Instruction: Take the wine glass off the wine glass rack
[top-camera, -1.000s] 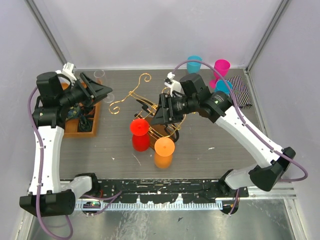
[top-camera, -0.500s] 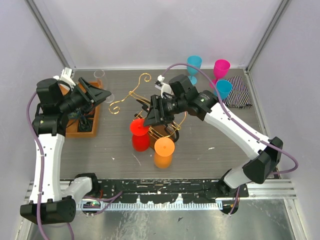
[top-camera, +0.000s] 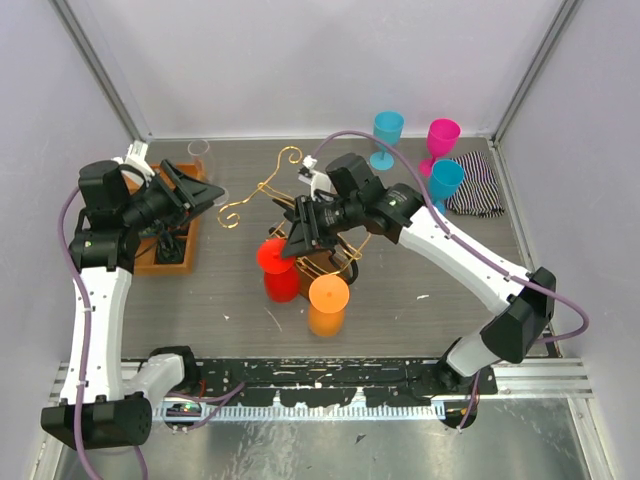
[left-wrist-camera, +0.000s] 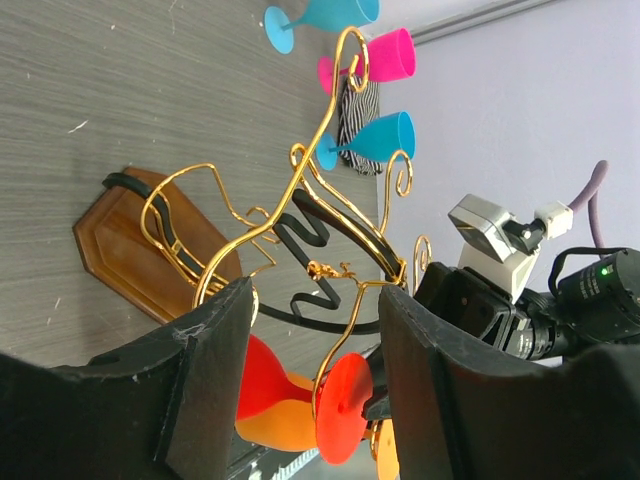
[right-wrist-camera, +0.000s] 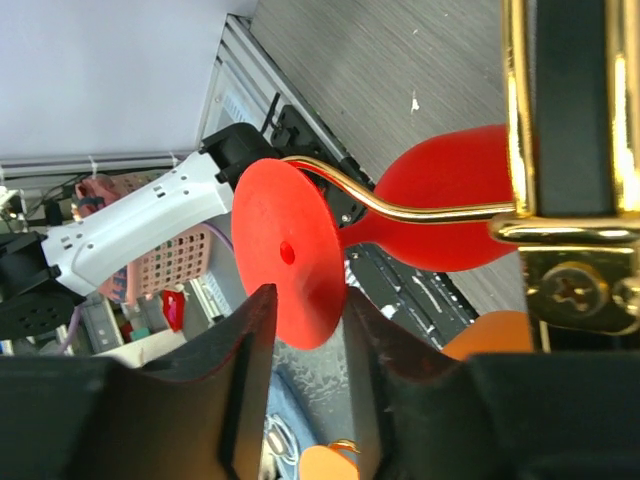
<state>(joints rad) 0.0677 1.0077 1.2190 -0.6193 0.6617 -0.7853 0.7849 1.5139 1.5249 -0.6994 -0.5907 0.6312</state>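
Note:
The gold wire wine glass rack (top-camera: 290, 153) stands mid-table on its dark brown wooden base (left-wrist-camera: 120, 245). A red wine glass (top-camera: 275, 255) hangs upside down from a front arm, and an orange wine glass (top-camera: 328, 293) hangs beside it. My right gripper (top-camera: 293, 240) is at the red glass's foot. In the right wrist view the round red foot (right-wrist-camera: 285, 250) sits between the fingers of my right gripper (right-wrist-camera: 310, 330), with a gap showing. My left gripper (top-camera: 207, 192) is open and empty, left of the rack. It looks at the rack through my left gripper's fingers (left-wrist-camera: 315, 370).
An orange compartment tray (top-camera: 165, 255) lies at the left under my left arm, with a clear glass (top-camera: 200, 150) behind it. Two blue glasses (top-camera: 387, 128) (top-camera: 446, 178), a pink glass (top-camera: 443, 135) and a striped cloth (top-camera: 480, 190) are at the back right.
My right gripper has moved left along the rack to the red glass's foot. My left gripper has moved down slightly.

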